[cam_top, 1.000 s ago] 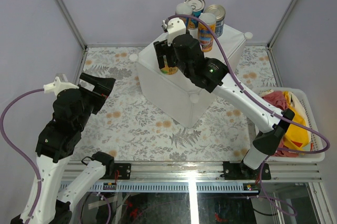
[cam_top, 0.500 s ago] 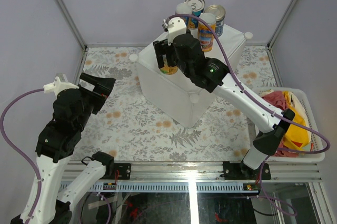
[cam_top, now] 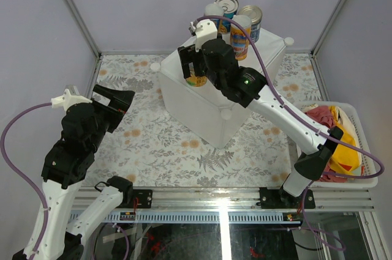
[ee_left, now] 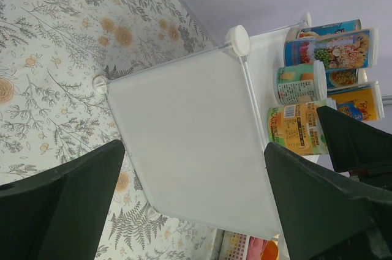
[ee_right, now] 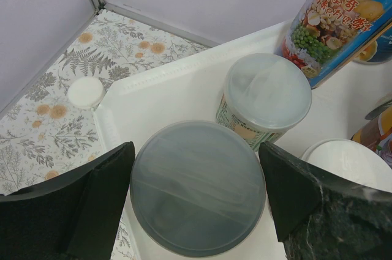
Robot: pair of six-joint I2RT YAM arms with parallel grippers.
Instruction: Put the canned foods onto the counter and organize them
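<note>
Item: canned foods [ee_left: 334,49], at least five counted, all upright on the white cube bench [ee_left: 184,137]. Most are grouped at its far end, and the orange-labelled tin [ee_left: 297,128] stands nearer the left corner. The right tool [ee_right: 196,174] straddles that tin, fingers close on both sides, and I cannot tell whether they pinch it or stand clear; the left tool [ee_left: 195,150] is spread wide, empty, well apart. I judge placing nearly complete: no tin seen off the bench, leaving only letting go and perhaps straightening the group.

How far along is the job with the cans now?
Done: several cans stand at the counter's back. In hand: the right fingers flank one more can standing on it. Left: no cans visible elsewhere; probably only pulling away and tidying.
</note>
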